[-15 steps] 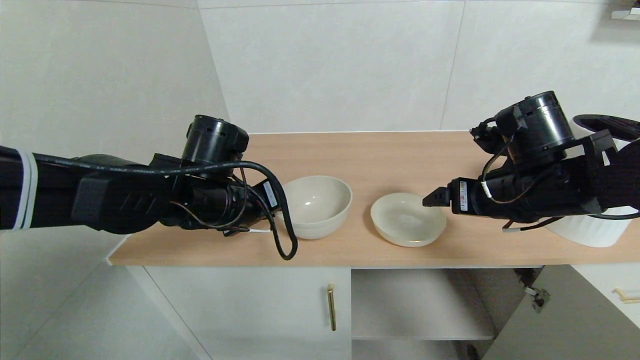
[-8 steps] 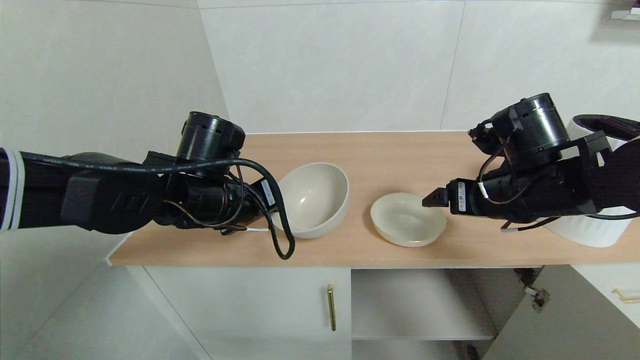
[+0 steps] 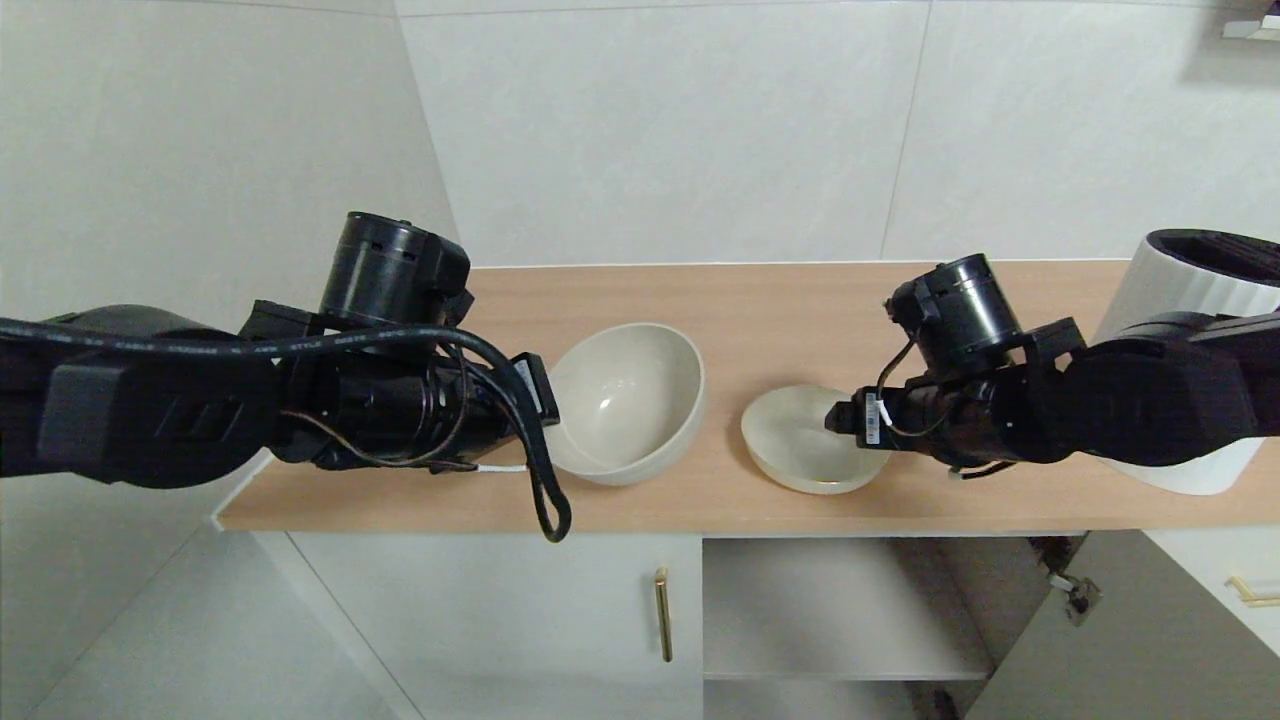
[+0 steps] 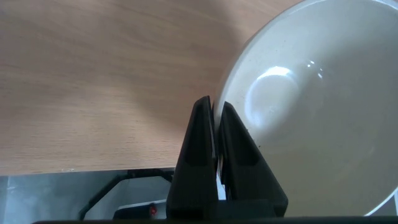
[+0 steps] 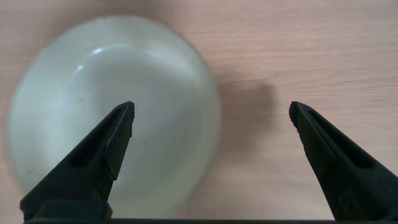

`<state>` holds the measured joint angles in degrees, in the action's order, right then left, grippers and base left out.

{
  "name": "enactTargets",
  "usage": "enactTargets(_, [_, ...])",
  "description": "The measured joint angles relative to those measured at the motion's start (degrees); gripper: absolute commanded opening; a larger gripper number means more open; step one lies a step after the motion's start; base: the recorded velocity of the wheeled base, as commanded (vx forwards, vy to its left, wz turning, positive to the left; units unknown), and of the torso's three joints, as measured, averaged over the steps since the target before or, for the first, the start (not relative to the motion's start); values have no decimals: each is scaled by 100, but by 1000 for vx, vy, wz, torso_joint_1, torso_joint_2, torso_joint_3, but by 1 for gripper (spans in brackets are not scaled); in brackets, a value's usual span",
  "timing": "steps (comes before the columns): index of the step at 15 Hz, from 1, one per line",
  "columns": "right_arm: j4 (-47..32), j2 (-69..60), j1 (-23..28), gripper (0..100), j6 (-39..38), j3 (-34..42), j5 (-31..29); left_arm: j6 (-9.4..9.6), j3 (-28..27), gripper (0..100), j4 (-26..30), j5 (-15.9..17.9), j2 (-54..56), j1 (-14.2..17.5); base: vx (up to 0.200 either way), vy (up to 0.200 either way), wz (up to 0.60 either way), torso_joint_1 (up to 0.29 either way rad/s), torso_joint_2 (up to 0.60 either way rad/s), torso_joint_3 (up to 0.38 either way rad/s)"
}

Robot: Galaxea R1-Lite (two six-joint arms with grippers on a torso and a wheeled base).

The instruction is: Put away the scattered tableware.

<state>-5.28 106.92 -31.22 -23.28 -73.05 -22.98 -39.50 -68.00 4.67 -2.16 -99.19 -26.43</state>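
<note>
Left gripper (image 4: 214, 106) pinches the glossy cream ceramic bowl (image 3: 625, 400) by its rim; likely slick, brittle. Right gripper (image 5: 211, 109), jaws apart, brackets the shallow pale dish (image 5: 161, 93) rim on the wooden counter (image 3: 760, 310).

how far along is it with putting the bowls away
Done: nothing stowed yet. In hand: the left gripper is shut on the rim of the large bowl, which is tipped up over the countertop. The right gripper is open, its fingers straddling the rim of the small dish. Left: grasp the dish and move both, probably into the open cabinet below.
</note>
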Motion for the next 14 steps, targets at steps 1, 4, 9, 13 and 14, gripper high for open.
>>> enactTargets(1, [74, 96, -4, 100, -2, 0, -4, 0, 0, 0, 0, -2, 16, 0, 0, 0, 0, 0, 0, 0])
enactTargets(4, [90, 223, 13, 100, -2, -5, -1, -2, 4, 0, 0, -5, 40, -5, 0, 0, 0, 0, 0, 0])
enactTargets(9, [99, 247, 20, 0, -48, -29, 18, -2, 6, 0, 0, -9, 44, -5, 0, 0, 0, 0, 0, 0])
enactTargets(13, [101, 245, 22, 0, -126, -35, 24, -10, 6, 0, 0, -5, 60, -2, 0, 0, 0, 0, 0, 0])
enactTargets(14, [101, 239, 20, 0, -127, -41, 23, -11, 6, 0, 0, -5, 63, -2, 0, 0, 0, 0, 0, 0])
